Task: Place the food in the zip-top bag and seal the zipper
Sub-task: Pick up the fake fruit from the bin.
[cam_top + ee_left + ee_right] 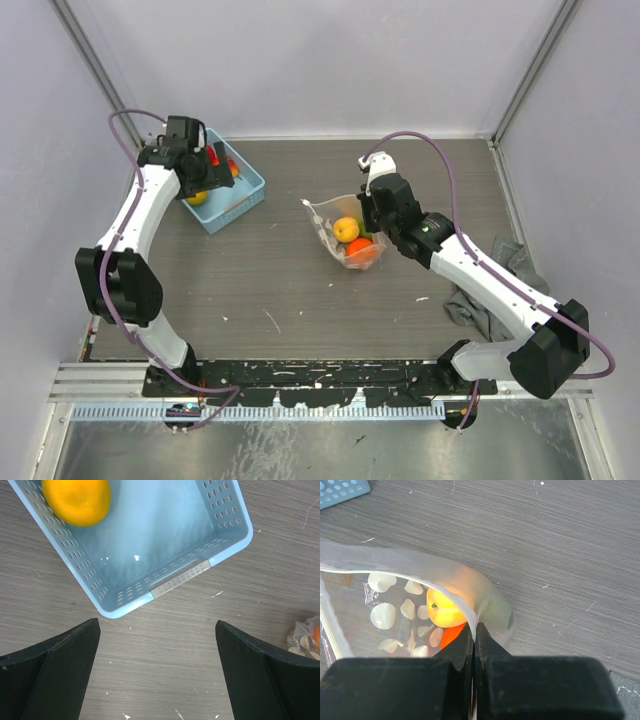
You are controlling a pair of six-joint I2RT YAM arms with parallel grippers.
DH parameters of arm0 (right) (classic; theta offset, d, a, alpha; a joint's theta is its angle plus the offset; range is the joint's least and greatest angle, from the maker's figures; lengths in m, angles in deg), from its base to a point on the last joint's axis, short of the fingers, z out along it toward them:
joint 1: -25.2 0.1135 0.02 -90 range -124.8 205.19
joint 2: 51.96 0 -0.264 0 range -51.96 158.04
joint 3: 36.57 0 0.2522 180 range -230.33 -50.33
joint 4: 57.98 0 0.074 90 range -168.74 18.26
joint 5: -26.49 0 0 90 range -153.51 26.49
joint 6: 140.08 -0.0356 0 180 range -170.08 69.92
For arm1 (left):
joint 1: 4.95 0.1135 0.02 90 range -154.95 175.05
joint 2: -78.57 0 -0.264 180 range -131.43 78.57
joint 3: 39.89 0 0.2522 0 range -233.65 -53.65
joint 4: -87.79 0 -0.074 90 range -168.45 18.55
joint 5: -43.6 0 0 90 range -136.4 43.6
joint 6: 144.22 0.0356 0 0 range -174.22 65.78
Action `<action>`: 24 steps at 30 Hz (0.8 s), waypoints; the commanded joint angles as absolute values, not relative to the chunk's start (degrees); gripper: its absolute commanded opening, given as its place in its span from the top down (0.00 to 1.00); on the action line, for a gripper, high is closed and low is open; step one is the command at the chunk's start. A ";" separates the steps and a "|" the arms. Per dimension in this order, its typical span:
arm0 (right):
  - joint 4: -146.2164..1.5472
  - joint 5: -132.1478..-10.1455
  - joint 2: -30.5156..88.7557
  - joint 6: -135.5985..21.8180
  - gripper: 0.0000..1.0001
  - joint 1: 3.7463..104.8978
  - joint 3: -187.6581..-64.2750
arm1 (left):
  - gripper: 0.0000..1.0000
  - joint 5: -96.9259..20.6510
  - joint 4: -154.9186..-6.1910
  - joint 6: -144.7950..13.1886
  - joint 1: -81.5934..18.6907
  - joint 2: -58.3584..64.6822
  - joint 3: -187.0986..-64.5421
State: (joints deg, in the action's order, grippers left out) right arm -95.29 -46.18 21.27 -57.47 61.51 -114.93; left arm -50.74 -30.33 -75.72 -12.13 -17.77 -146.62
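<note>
Plastic zip-top bag [405, 597], crinkly, white-flecked

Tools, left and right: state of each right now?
Left tool: open, near the light-blue perforated plastic basket.
Right tool: shut on the edge of the clear plastic zip-top bag.

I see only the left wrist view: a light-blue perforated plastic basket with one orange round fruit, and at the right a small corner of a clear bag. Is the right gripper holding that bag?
Observer: Yes. In the right wrist view the right gripper is shut on an edge of the clear plastic zip-top bag, pinching the film between its fingers.
Operator: Thank you. Is any food inside the bag?
Observer: Yes, at least two pieces: a yellow round fruit and an orange one just below it, both close to the pinched edge.
</note>
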 commanded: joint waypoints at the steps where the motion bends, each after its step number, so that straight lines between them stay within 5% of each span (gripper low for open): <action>1: -90.77 -43.82 20.17 -56.29 0.98 61.56 -115.19 | 0.01 -49.07 -30.61 -72.53 -11.07 -17.48 -150.59; 11: -88.97 -41.02 19.27 -56.48 0.99 61.58 -114.27 | 0.02 -48.28 -33.97 -70.73 -8.70 -15.69 -148.44; 24: -88.70 -42.74 19.17 -56.42 0.99 61.57 -113.34 | 0.02 -52.24 -37.00 -62.37 -3.57 -32.49 -160.28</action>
